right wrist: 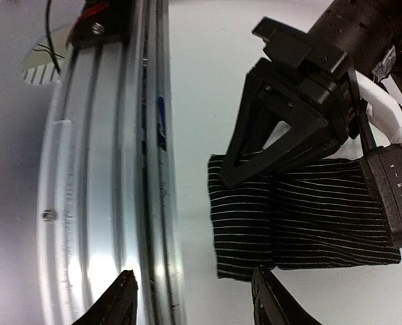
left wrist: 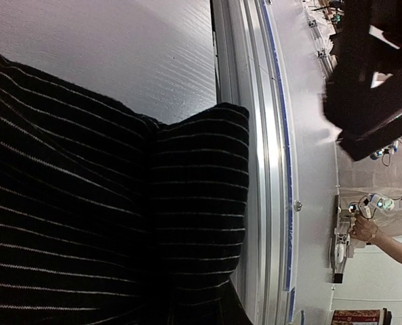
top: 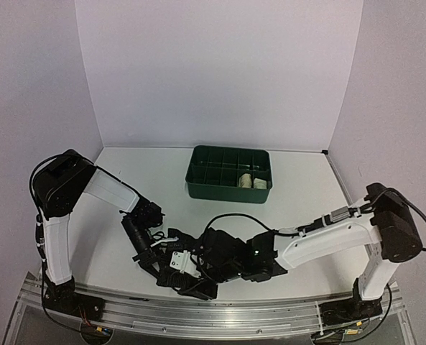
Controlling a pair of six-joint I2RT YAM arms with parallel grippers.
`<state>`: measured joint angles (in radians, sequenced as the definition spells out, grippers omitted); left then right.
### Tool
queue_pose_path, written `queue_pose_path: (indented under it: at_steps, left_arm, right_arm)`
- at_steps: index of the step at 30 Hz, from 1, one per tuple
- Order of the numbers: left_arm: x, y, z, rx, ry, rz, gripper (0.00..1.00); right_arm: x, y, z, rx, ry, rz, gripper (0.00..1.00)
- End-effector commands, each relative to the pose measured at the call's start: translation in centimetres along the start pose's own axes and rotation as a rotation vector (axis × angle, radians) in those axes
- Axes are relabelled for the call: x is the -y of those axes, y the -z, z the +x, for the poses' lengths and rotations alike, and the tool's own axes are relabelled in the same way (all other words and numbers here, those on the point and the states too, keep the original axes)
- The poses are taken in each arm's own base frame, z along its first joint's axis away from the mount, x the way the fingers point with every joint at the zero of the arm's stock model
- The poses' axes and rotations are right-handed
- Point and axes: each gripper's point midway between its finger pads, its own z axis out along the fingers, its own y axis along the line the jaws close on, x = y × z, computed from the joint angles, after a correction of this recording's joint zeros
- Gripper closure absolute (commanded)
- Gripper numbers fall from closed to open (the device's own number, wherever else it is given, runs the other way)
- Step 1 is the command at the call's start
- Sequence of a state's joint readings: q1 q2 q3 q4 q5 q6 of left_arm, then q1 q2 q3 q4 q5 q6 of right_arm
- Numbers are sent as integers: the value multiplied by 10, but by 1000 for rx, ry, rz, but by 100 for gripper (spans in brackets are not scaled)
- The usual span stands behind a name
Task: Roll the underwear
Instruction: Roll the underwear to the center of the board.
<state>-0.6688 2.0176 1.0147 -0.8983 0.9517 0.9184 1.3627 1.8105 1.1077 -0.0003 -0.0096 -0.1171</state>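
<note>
The black underwear (right wrist: 309,210) has thin white stripes and lies folded on the white table at the front edge. It fills the left of the left wrist view (left wrist: 85,203). My left gripper (right wrist: 234,175) is down on its near end, one finger across the top of the cloth, and appears shut on it. My right gripper (right wrist: 194,298) is open and empty, with its tips just in front of the cloth, over the table edge and the rail. In the top view both grippers meet at the front middle: the left (top: 171,267), the right (top: 198,286). Two cream rolls (top: 253,181) lie in the green tray (top: 198,175).
An aluminium rail (right wrist: 99,203) runs along the table's front edge, right beside the cloth; it also shows in the left wrist view (left wrist: 268,169). The green compartment tray stands at the back middle. White walls close the table at the back and sides.
</note>
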Motion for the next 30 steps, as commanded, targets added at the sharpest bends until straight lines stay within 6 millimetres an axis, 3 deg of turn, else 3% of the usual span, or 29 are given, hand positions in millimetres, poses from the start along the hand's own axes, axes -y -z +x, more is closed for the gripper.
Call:
queue_pose_path:
  at_steps: [1,6,8,16,18,21,23,26,30]
  left_arm:
    - [-27,0,10,-69,-25,-87,100]
    - [-27,1,7,-62,-35,-96,100]
    - [-28,1,7,-60,-32,-96,100]
    - [-26,4,3,-41,-40,-98,100]
    - [-18,15,-10,13,-80,-104,92]
    - [2,49,-36,161,-194,-134,66]
    - [9,64,-39,208,-262,-190,57]
    - [17,73,-35,215,-357,-286,51]
    - [21,75,-25,209,-415,-361,49]
  right_arm:
    - [33,-29,-13,5,144,97,45]
    - [35,-54,7,-71,120,92,45]
    - [33,-60,22,-126,88,81,50]
    - [28,-65,36,-160,-15,52,98]
    - [23,-64,45,-177,-81,8,100]
    - [16,-64,61,-219,-236,-70,100]
    - [13,-66,70,-249,-327,-113,100]
    - [12,-70,82,-299,-421,-151,100]
    - [18,-76,80,-314,-529,-186,100]
